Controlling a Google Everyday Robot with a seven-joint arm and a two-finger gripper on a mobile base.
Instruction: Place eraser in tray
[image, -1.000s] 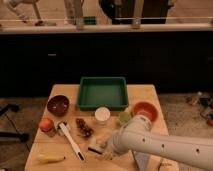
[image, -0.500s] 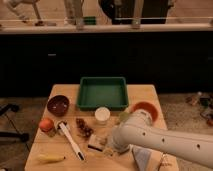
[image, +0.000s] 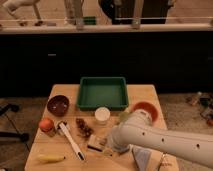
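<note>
The green tray (image: 102, 93) stands at the back middle of the wooden table (image: 140, 92), with nothing in it. The eraser (image: 94, 145), a small tan block with a dark edge, is up at my gripper, over the table near the front, right of the brush. My white arm comes in from the lower right, and its gripper (image: 108, 145) sits low over the table just right of the eraser, at its edge. The arm's bulk hides most of the gripper.
A white cup (image: 102, 115) stands in front of the tray. A maroon bowl (image: 58, 105) and an orange-red fruit (image: 46, 124) are at the left, an orange bowl (image: 146, 109) at the right. A white-handled brush (image: 70, 141), brown cluster (image: 84, 127), banana (image: 50, 158) and blue-grey pad (image: 142, 158) lie at the front.
My arm has risen slightly over the table's front right. The objects on the table have not moved.
</note>
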